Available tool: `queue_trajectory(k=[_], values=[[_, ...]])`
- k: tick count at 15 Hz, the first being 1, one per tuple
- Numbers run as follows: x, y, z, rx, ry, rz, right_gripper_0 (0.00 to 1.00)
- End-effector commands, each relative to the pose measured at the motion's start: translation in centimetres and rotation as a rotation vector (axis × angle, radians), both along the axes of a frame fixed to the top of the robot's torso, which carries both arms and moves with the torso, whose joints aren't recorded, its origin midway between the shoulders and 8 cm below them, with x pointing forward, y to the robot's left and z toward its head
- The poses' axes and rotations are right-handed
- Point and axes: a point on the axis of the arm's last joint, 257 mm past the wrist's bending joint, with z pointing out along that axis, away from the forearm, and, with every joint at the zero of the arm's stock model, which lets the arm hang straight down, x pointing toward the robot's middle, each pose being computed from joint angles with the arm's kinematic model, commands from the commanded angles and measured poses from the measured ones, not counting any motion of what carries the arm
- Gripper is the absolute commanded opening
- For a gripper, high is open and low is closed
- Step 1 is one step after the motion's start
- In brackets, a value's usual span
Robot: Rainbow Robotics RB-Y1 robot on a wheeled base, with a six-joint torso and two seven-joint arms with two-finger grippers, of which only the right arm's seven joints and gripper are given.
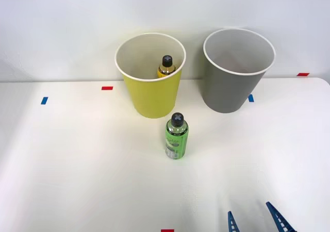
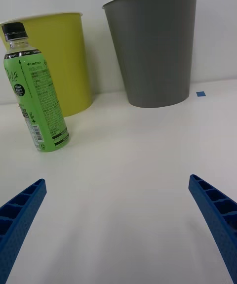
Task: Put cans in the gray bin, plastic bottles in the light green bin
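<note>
Bottles differ: the green bottle (clear plastic, black cap, green label) stands upright on the desk just before the light green bin; the yellowish bottle stands inside it. Gray bin sits beside. Right tool is spread, holding nothing.

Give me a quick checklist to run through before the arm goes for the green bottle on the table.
1. Right gripper open and empty: ok, blue fingers spread apart with nothing between them.
2. Green bottle standing upright with its cap on: ok.
3. Space around the bottle: ok, it stands apart from the light green bin behind it.
4. Path from gripper to bottle: ok, bare table between them.
5. Light green bin has room: ok, one yellowish bottle stands inside.
6. Gray bin out of the way: ok, off to the side of the green one.
</note>
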Motion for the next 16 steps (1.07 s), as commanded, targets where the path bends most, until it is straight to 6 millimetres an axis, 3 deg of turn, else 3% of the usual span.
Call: queue_trajectory(k=[1, 9, 12, 16], values=[[-0.7, -0.4, -1.2, 0.004, 0.019, -0.013, 1.00], [0.6, 1.1, 2.6, -0.145, -0.140, 0.203, 1.00], [0.7, 2.8, 4.3, -0.140, -0.177, 0.256, 1.00], [3.1, 5.7, 6.7, -0.152, -0.158, 0.265, 1.00]])
